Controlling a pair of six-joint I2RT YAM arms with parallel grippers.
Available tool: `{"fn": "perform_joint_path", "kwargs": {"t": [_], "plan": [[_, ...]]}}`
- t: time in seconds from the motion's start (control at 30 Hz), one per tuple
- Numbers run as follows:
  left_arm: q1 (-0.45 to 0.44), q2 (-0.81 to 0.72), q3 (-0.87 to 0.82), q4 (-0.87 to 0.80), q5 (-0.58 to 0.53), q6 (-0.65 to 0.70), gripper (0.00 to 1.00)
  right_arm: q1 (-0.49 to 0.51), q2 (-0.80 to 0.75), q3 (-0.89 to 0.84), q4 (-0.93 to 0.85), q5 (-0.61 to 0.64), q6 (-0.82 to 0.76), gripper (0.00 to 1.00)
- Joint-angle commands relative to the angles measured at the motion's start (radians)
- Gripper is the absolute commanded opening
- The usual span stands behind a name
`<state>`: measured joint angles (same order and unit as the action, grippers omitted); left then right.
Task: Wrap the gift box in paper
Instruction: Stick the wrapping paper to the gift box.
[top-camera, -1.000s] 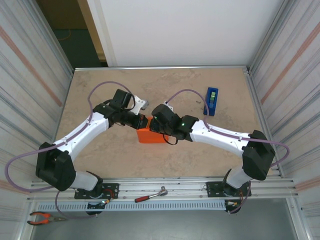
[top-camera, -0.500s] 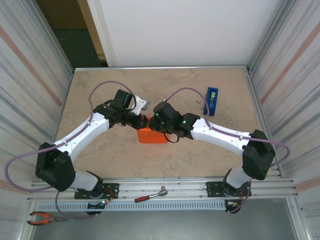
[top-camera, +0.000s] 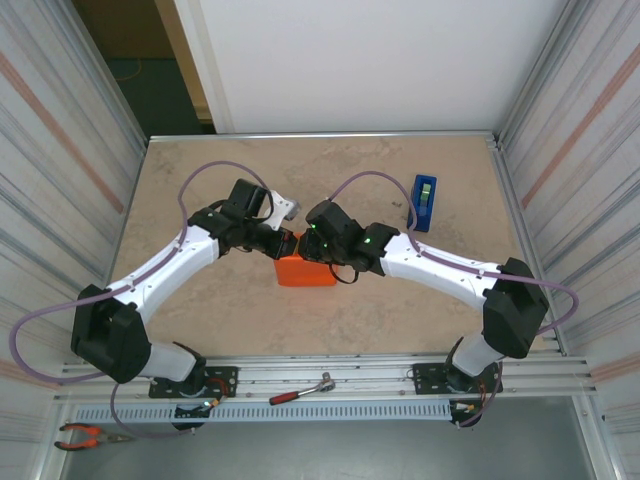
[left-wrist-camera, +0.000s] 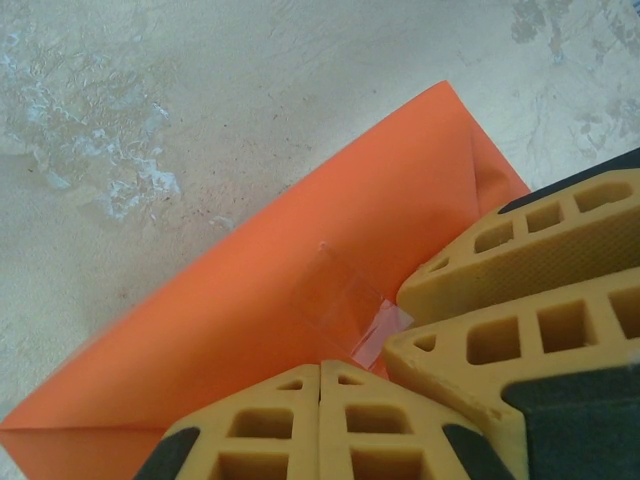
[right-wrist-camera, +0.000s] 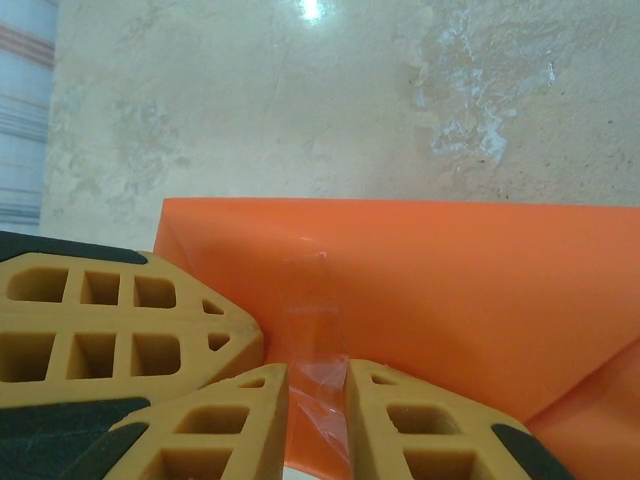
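The right gripper (right-wrist-camera: 318, 372) had been eased slightly apart around the tape strip (right-wrist-camera: 312, 300). The left gripper (left-wrist-camera: 320, 372) was kept clenched against the paper (top-camera: 305, 272) at the middle of the table (top-camera: 400, 320), with the gift box hidden inside. The seam was judged to be secured.

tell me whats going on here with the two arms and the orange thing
Both arms meet mid-table over the orange paper, which is already folded into a box-sized parcel. A strip of clear tape lies across the paper. The left gripper is shut, with its tips at the strip's near end. The right gripper has its jaws slightly apart, with the tape's end between them. The blue dispenser sits apart to the right.
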<state>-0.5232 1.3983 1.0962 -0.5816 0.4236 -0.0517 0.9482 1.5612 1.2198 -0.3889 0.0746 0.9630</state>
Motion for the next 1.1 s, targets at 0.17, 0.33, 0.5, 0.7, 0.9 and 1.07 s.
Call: {"fn": "perform_joint_path", "kwargs": {"t": [0.17,0.33,0.5,0.7,0.9,1.07], "plan": [[-0.018,0.022,-0.049,-0.09,-0.034,0.02,0.0,0.001,0.021,0.013,-0.093,-0.011,-0.053,0.27],[-0.019,0.017,-0.051,-0.087,-0.034,0.019,0.0,-0.003,-0.025,0.008,-0.103,0.014,-0.065,0.39],[-0.021,0.009,-0.053,-0.084,-0.032,0.018,0.0,-0.041,-0.101,-0.017,-0.055,0.002,-0.081,0.4],[-0.024,0.002,-0.056,-0.081,-0.031,0.018,0.0,-0.113,-0.087,-0.029,0.052,-0.098,-0.054,0.11],[-0.025,0.001,-0.057,-0.081,-0.034,0.02,0.0,-0.112,-0.012,0.01,0.102,-0.158,-0.038,0.0],[-0.025,-0.002,-0.059,-0.08,-0.034,0.019,0.0,-0.103,0.014,-0.03,0.121,-0.184,-0.012,0.0]]}}
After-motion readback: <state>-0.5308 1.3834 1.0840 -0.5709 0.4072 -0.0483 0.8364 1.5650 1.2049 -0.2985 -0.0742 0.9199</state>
